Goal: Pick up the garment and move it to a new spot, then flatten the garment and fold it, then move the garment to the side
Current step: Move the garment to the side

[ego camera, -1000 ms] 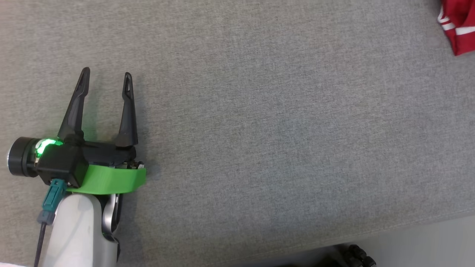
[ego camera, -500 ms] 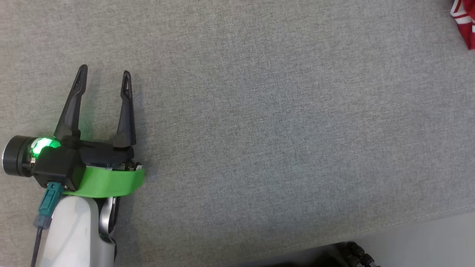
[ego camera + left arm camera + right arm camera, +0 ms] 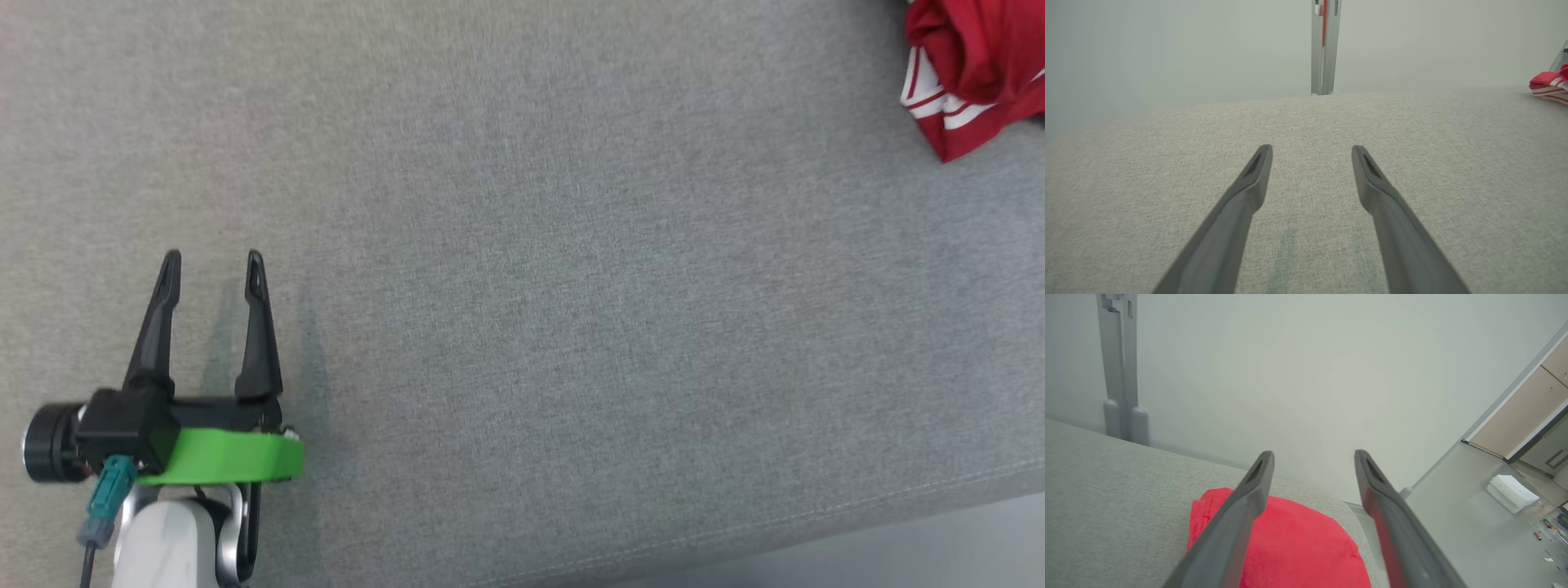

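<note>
Where the grey woven surface (image 3: 571, 286) met its stitched front seam, the left hand (image 3: 212, 260) lay nearest, low over that surface's left part. Its two long, tapered dark fingers stood apart with bare cloth between them. Beyond it the flat, felt-like cloth ran wide and unbroken across the surface's middle. At the surface's far right corner sat the garment (image 3: 971, 65), soft red fabric with white stripes, bunched into a rounded heap close to the edge. The right hand (image 3: 1313, 455) hung above that corner, fingers spread and gripping nothing, the red heap beneath them. Behind the surface's back edge stood a ribbed grey metal post (image 3: 1325, 45) against a plain pale wall.
</note>
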Robot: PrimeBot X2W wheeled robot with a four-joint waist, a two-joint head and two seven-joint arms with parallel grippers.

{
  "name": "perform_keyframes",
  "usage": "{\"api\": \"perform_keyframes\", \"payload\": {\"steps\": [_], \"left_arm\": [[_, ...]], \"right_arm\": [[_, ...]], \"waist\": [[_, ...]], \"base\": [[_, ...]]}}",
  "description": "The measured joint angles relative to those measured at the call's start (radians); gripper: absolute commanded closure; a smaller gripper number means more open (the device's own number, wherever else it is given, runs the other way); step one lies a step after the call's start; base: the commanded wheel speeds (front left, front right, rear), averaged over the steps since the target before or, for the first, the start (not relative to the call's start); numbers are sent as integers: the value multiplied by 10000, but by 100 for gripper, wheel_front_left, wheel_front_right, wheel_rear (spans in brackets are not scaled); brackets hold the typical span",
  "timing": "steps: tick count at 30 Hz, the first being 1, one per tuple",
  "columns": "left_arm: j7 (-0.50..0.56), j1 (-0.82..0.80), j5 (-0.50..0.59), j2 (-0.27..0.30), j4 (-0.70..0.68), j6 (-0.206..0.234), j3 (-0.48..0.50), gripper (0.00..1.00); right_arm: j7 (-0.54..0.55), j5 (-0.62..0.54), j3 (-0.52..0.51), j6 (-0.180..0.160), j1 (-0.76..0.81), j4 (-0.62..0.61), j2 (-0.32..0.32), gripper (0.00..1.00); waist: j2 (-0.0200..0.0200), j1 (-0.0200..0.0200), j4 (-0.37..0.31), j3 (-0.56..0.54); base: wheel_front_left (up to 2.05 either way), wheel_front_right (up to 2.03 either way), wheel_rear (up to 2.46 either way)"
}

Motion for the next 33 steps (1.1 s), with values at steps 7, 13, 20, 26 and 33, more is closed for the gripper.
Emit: {"api": "perform_keyframes", "payload": {"steps": [7, 13, 20, 26, 33], "left_arm": [[0, 732, -79, -63, 215, 31, 357, 0], [0, 1037, -163, -125, 393, 31, 514, 0], [0, 1329, -224, -230, 656, 25, 570, 0], [0, 1441, -236, -280, 997, -8, 554, 0], [-2, 1592, -234, -293, 1457, -92, 589, 0]], "right_arm": [[-38, -589, -1340, 0, 2820, -2368, 1356, 0], [-36, -959, -2265, -2, 5161, -3848, 2514, 0], [-36, -1012, -2955, -2, 7412, -5035, 3799, 0], [-38, -1152, -3386, -4, 8913, -5762, 4767, 0], [-36, -1323, -3641, -4, 10058, -6159, 5517, 0]], "waist": [[0, -1, 28, -1257], [0, 0, 62, -2158], [0, -1, 146, -2890], [0, -1, 312, -3287], [-1, -1, 530, -3735]], "base": [[0, 0, 0], [0, 0, 0], [0, 0, 0], [0, 0, 0], [0, 0, 0]]}}
